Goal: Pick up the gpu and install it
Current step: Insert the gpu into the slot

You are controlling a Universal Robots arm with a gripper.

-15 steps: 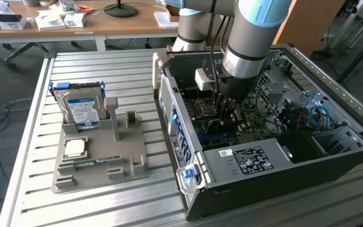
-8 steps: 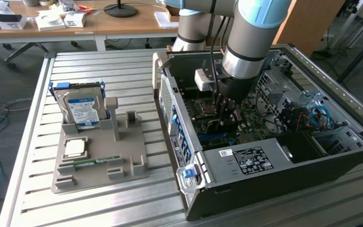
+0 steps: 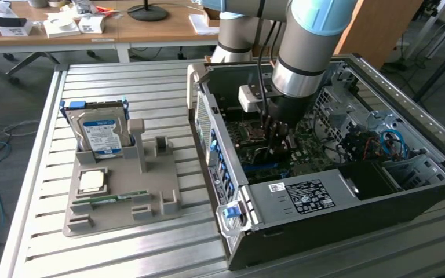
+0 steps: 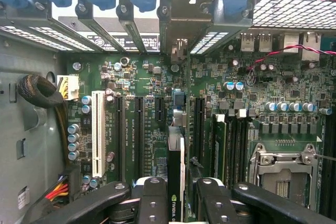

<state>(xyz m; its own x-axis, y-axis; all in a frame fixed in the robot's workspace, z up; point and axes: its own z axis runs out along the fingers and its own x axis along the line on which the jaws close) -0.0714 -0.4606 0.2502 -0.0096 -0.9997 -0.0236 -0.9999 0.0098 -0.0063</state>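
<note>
A wooden desk [image 3: 153, 26] stands behind the slatted metal table [image 3: 44, 174].

**Silver arm, pale blue caps, black fingers**

The arm [image 3: 303, 55] was a thick silver-grey tube with pale blue joint caps and a black band near its lower end. A white box [image 3: 251, 97] sat at the wrist, with dark cables running alongside. The gripper [image 4: 182, 203] had black jointed fingers [image 4: 152, 200] studded with round silver screws.

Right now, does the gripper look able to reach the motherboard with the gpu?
Probably yes: the fingers hold the gpu edge-on above the motherboard, inside the open case, nothing visibly between the gpu and the motherboard.
</note>
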